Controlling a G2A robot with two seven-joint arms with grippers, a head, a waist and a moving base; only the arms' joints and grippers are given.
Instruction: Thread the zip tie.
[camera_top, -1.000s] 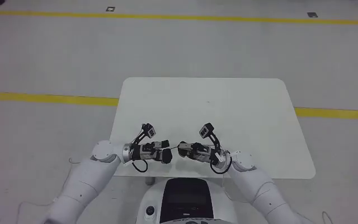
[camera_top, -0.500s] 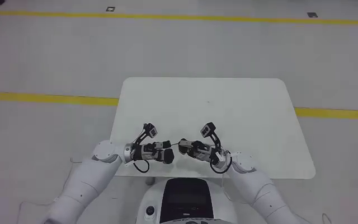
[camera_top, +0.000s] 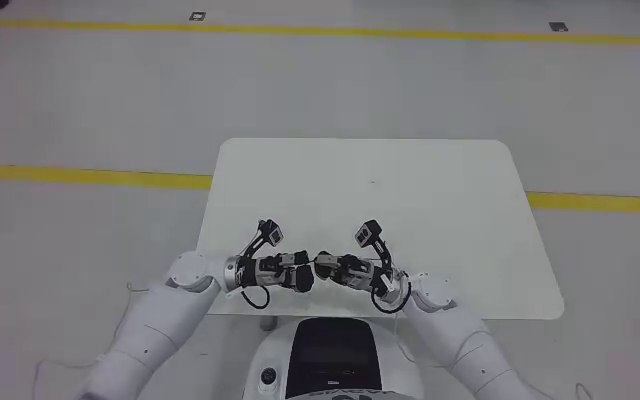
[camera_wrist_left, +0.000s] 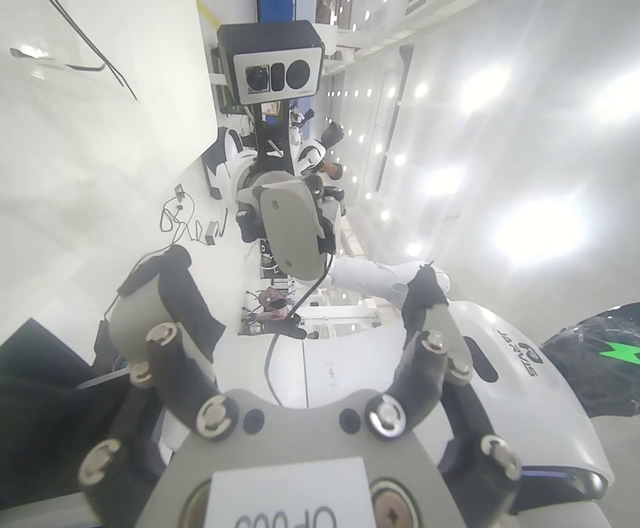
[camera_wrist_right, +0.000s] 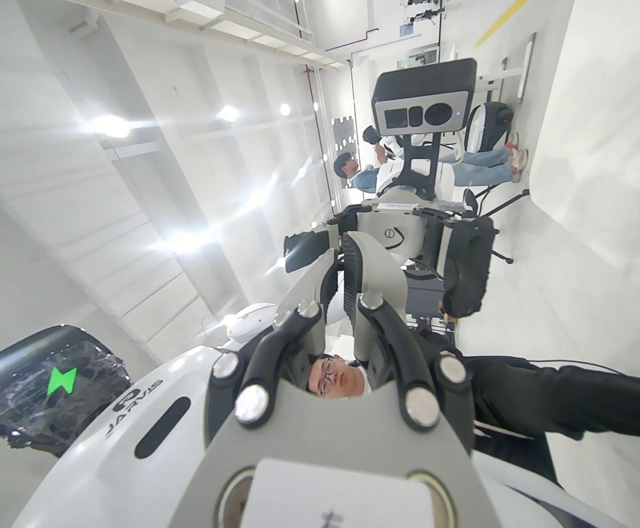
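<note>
1. Top view: left end effector (camera_top: 302, 273) and right end effector (camera_top: 324, 266) tip to tip over the near part of the desk (camera_top: 400, 170); zip tie (camera_top: 311, 263) a faint dark strand bridging the two tips, head and tail indistinguishable.
2. Left wrist view: left end effector's fingers spread wide, nothing gripped between them.
3. Right wrist view: right end effector's fingers drawn to a narrow slit; judged pinched on the zip tie, strip too thin to confirm from this angle.
4. Risk, by judgement: free end passing beside the open fingers, or beside the head's slot, through slight misalignment of the two tips.
5. Risk, by judgement: flexible strip bowing or buckling if pushed end-on; twisting or slipping in the pinch, so little of it being held.
6. Risk, by judgement: tips knocking together, clearance between them being very small.
7. Writing: white printed label (camera_wrist_left: 287, 492) on the left end effector's base, cut by the frame edge, and a like one on the right's base; print not transcribed.
</note>
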